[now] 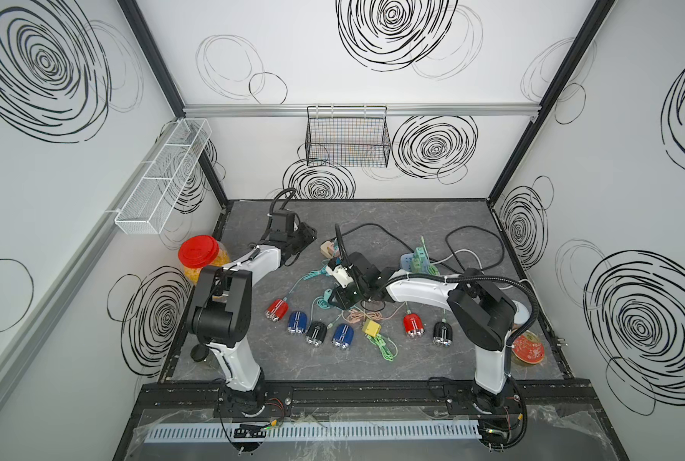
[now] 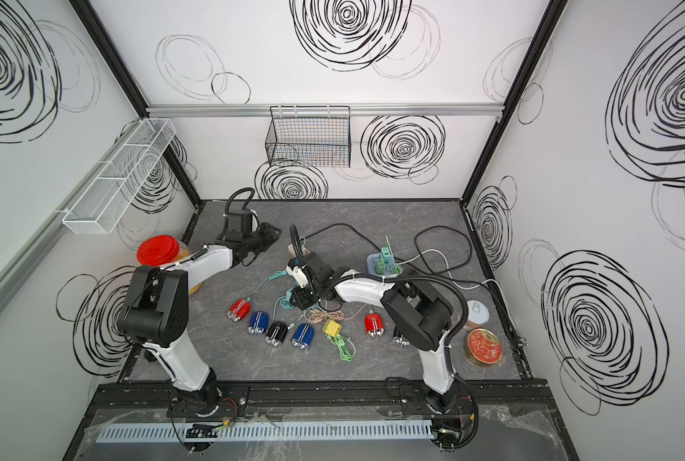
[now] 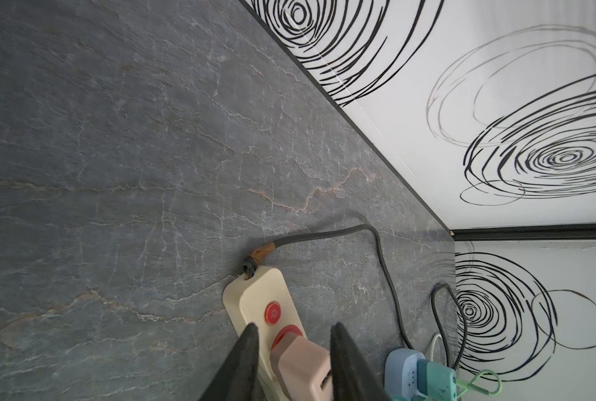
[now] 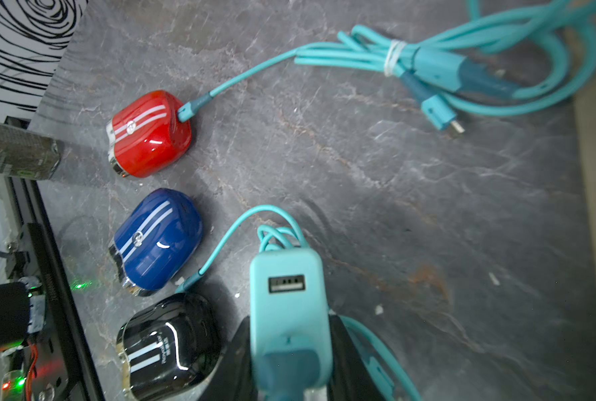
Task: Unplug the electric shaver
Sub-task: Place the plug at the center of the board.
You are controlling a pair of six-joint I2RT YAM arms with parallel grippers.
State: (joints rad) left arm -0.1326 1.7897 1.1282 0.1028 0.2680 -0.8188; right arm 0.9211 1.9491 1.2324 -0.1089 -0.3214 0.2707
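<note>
**Top views.** The right pincer (image 1: 337, 299) is hanging low over the middle of the desk (image 1: 392, 211) and is clamping a teal adapter (image 1: 327, 297). The shavers are lying in a loose row on the base side of this pincer. The red shaver (image 1: 277, 310), blue shaver (image 1: 297, 322) and black shaver (image 1: 316, 333) are sitting near it, none of them touching it. A second blue shaver (image 1: 343, 336), second red shaver (image 1: 412, 326) and second black shaver (image 1: 442, 333) are continuing the row. The left pincer (image 1: 307, 239) is hovering just beside the cream power strip (image 1: 327, 247) toward the back of the desk, well apart from every shaver.

**Left wrist.** The left pincer (image 3: 295, 328) is standing with its jaws apart. They are framing a pink adapter (image 3: 300, 364) that is sitting on the cream power strip (image 3: 251, 298). Whether either finger is touching the adapter, I cannot tell. No shaver is showing in this view.

**Right wrist.** The right pincer (image 4: 289, 321) is gripping the teal adapter (image 4: 286, 270), whose port is showing empty. The red shaver (image 4: 149, 133), blue shaver (image 4: 157, 239) and black shaver (image 4: 168, 343) are lying side by side on the desk (image 4: 428, 208). The black one is sitting just beside a pincer finger and the red one farthest off. A teal cable (image 4: 248, 73) is plugging into the red shaver's end. A second teal cable (image 4: 220, 243) is running from behind the adapter toward the black shaver; whether it is plugged in, I cannot tell.
</note>
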